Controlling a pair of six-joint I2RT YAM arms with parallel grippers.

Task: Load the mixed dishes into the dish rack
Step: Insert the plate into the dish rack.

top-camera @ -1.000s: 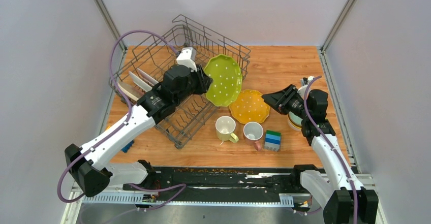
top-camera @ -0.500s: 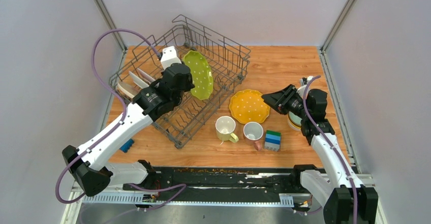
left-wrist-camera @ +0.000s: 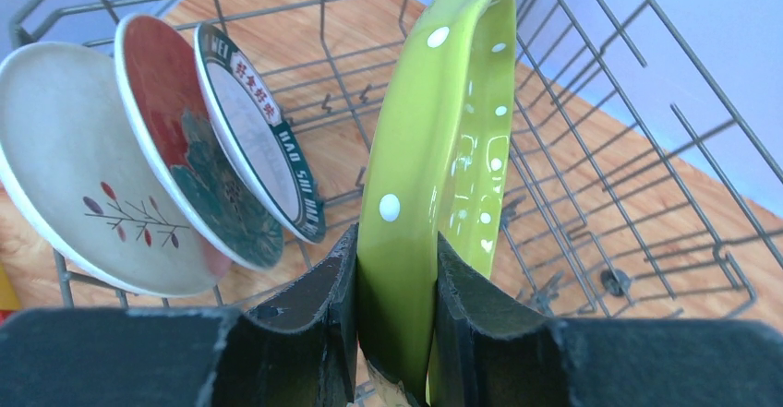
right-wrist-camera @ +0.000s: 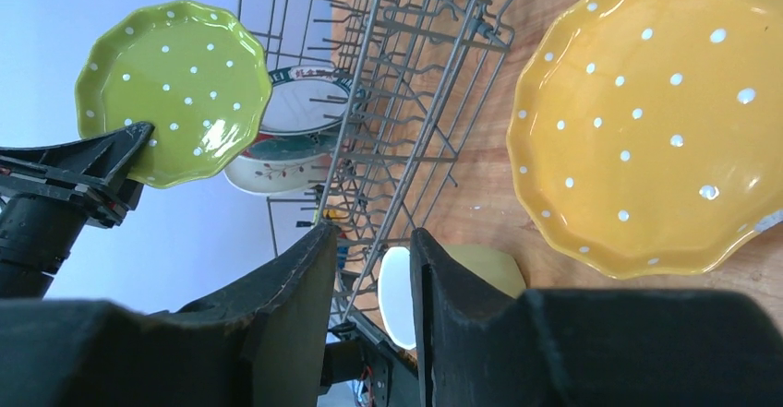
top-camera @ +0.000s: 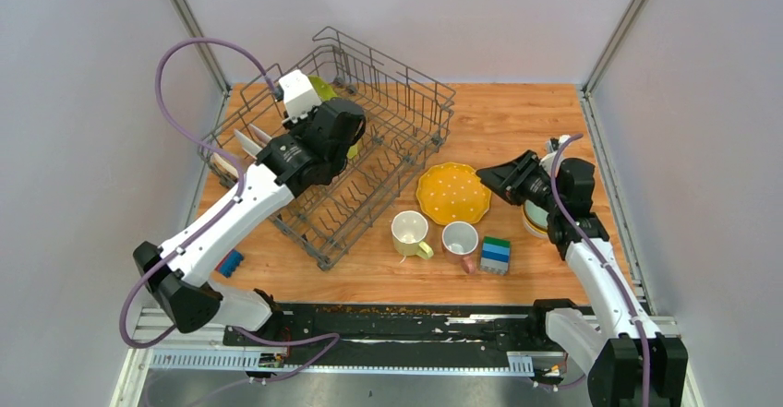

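Plate rim (left-wrist-camera: 277, 162) lettered; left end effector (left-wrist-camera: 395, 241) pinches green plate (left-wrist-camera: 462, 121); right end effector (right-wrist-camera: 372, 232) parted.

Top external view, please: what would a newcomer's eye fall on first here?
The lime-green dotted plate, clamped on edge between the left jaws over the dish rack, beside three plates already standing in it. Next, the yellow-orange dotted plate lying flat on the wooden table, right of the rack.

Wooden table (top-camera: 517, 112), pale grey walls (top-camera: 462, 19), metal corner posts (top-camera: 191, 24)

Likely lab test cell: grey walls (top-camera: 83, 102), aluminium frame (top-camera: 189, 19).
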